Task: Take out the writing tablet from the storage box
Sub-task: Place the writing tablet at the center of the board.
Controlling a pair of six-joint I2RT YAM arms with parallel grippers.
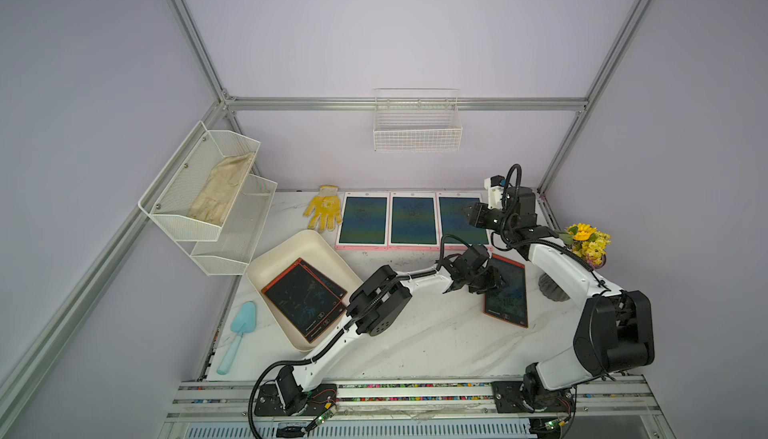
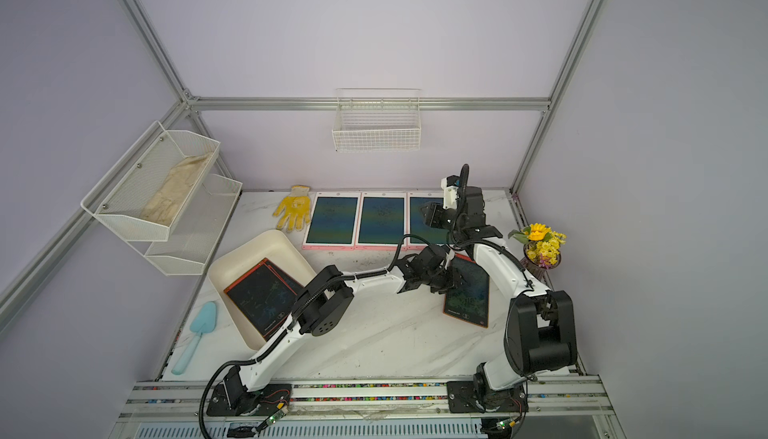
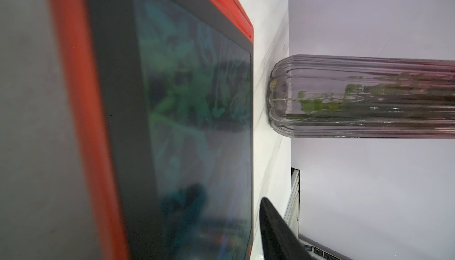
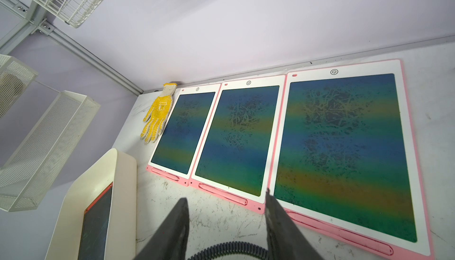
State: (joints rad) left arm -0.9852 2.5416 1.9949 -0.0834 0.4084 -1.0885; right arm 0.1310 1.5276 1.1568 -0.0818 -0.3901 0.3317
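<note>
One red tablet (image 1: 509, 295) lies out on the table (image 1: 415, 333), more tablets (image 1: 303, 295) wait in the storage box (image 1: 266, 264); right pincer (image 4: 225, 196) gapes empty, left pincer (image 1: 492, 285) I cannot tell.

Plain lilac walls (image 1: 415, 21) close the scene on the left, far and right sides, edged with silver aluminium frame bars (image 1: 407, 103) that meet in the far corners. The white marble-patterned tabletop (image 1: 436, 341) is scuffed in places, under soft, even light, and metal rails (image 1: 415, 391) run along its near edge. A white mesh two-tier shelf (image 1: 245, 225) hangs on the left wall, and a white wire grid basket (image 1: 417, 140) hangs from the far frame bar.
</note>
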